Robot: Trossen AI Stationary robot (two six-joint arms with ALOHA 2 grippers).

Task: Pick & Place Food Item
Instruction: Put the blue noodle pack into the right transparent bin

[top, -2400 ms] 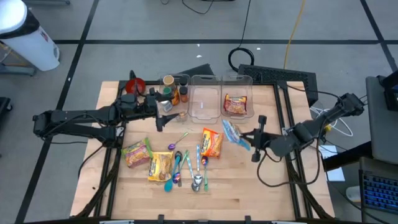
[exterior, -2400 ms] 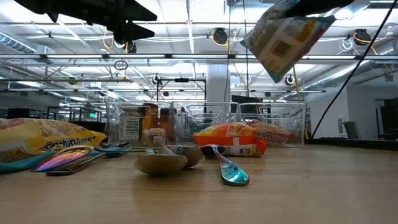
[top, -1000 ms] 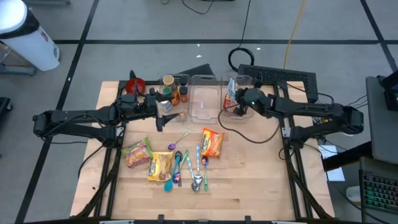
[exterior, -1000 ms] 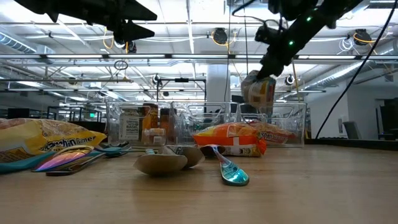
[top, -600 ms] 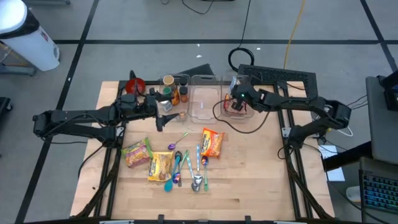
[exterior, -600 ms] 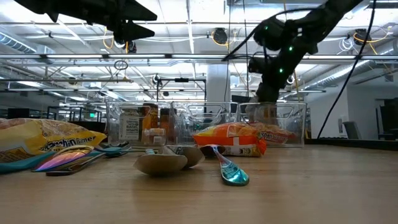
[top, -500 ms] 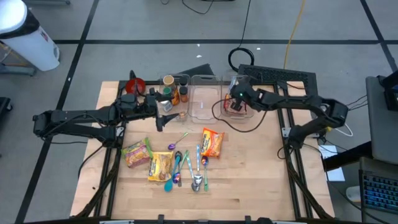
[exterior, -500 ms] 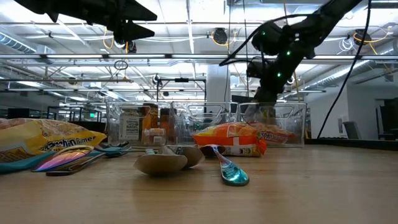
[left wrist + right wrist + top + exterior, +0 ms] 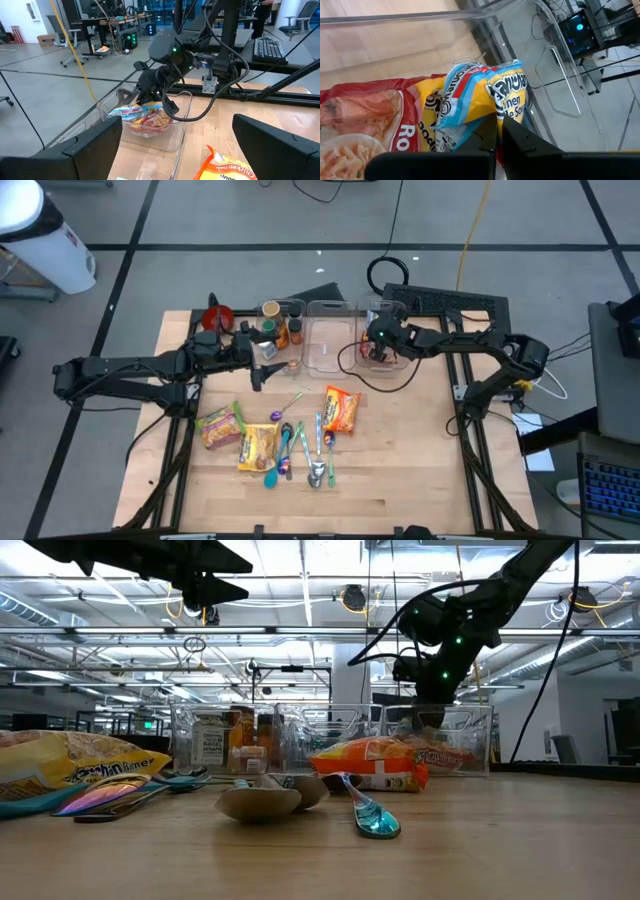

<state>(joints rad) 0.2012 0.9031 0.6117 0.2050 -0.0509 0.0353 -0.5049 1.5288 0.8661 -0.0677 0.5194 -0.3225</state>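
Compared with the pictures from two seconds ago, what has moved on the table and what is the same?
The right gripper carried the blue ramen packet from above the table's right side to the far right clear bin and lowered it onto the red packet already there; its fingers remain shut on it. The left gripper stays open near the jars, and the packets and spoons at the front have not moved.

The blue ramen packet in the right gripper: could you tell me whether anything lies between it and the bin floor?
Yes. A red noodle packet already lies in the clear bin, directly under the blue ramen packet pinched by the right gripper.
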